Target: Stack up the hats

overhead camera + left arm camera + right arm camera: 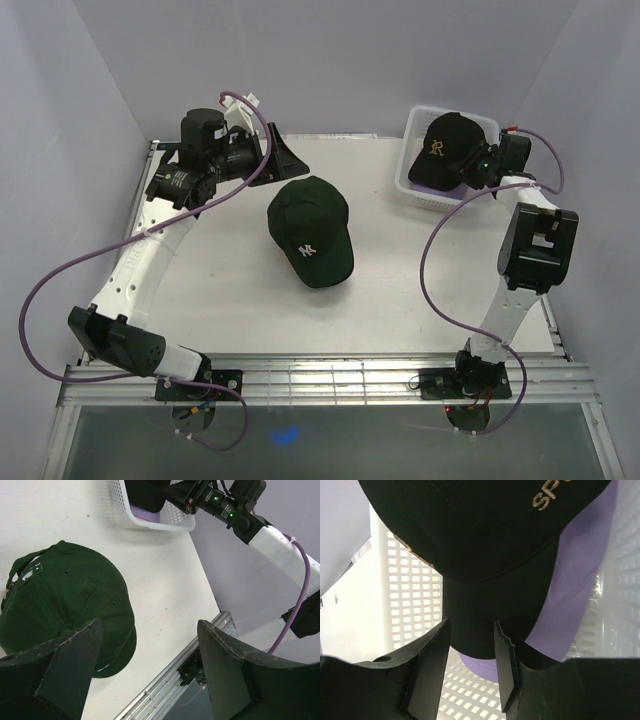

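The left gripper [149, 627] stands wide, with nothing between its jaws. The dark green cap [65, 595] lies crown-up on the table [165, 580], below this gripper and off toward its left finger [70, 670]. That finger overlaps the cap's edge in the wrist view, while the overhead view shows the gripper near the cap's far side and not touching it. A white logo is stitched on the cap's front panel. Between the cap and the other finger there is bare table running out to the metal rail [165, 680].

The right gripper [471, 625] reaches into the white mesh basket [405, 590], its jaws at a narrow gap. The black cap [470, 530] sits just ahead of and above the fingertips, and its brim comes down to the gap between them. The right-hand fingertip overlaps the brim. From this angle I cannot tell whether the fingers pinch the brim or merely stand close around it. Tan lettering shows on the black cap above the jaws. A lavender cap [575, 595] lies under the black one, showing beyond the right finger and below the brim, with the basket's mesh wall on either side of the gripper.

The two caps in the basket are well apart from the dark green cap.
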Motion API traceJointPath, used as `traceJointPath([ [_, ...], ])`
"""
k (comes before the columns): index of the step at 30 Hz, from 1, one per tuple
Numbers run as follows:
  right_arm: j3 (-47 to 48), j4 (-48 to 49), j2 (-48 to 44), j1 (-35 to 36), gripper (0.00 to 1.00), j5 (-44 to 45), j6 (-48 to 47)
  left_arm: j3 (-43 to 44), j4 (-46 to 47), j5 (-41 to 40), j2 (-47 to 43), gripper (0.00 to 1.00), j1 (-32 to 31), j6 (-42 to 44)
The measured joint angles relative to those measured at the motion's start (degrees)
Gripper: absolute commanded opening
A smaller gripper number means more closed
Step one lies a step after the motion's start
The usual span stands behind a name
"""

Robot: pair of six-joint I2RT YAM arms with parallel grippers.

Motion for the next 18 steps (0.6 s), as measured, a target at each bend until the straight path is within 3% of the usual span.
traceJointPath([
  [9, -1.75, -3.43, -1.53, -0.33, 0.48, 4.98, -1.97, -0.02, 0.0, -0.02, 0.0, 0.86, 0.0, 0.0],
  [12, -1.75, -3.87, -1.51, -0.33, 0.59, 5.44, -2.21, -0.02, -0.02, -0.04, 0.0, 0.87, 0.0, 0.0],
  [18, -1.7, -3.04, -0.9, -0.33, 0.6, 4.52, -2.21, 0.0, -0.02, -0.13, 0.0, 0.87, -0.11, 0.0],
])
